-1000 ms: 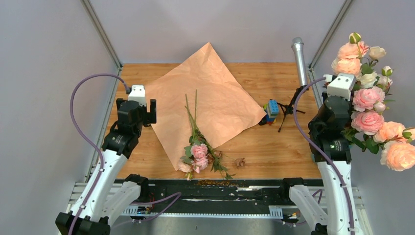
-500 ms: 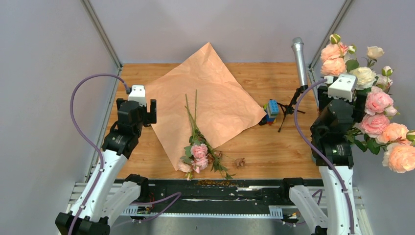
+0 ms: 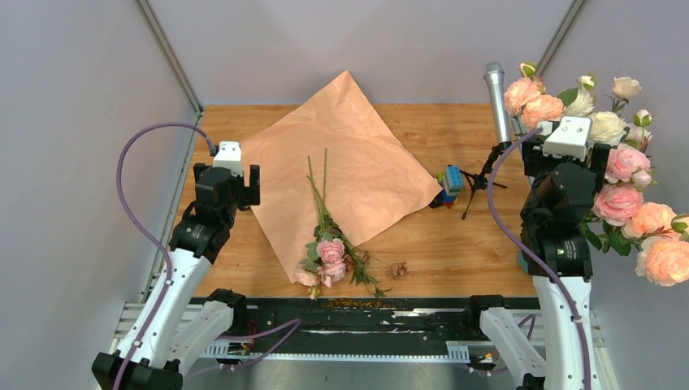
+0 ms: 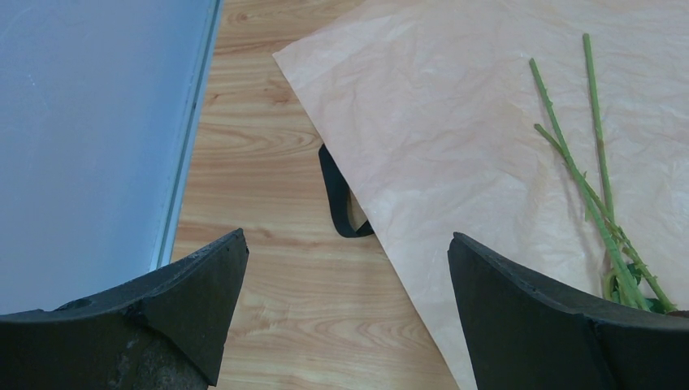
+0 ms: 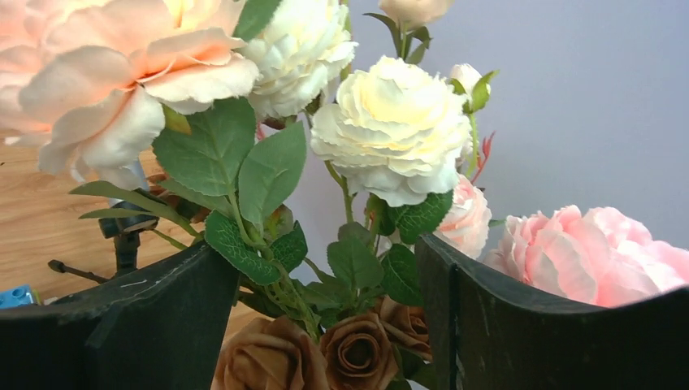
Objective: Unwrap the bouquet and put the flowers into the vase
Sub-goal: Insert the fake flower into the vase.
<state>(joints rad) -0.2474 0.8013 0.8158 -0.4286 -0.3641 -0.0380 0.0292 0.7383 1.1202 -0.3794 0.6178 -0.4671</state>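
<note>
The flowers lie loose on the flat paper near the worktop's front edge. Best to pinch the bare stems, clear of the heads, so they go stem-first into the vase, barely visible behind the right arm. That arm stands among big peach roses, jaws apart on nothing; the left arm hovers by the paper, jaws wide, empty.

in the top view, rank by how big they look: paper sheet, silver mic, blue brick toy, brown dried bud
1. paper sheet, by far
2. silver mic (nearer camera, maybe inflated)
3. blue brick toy
4. brown dried bud
</note>
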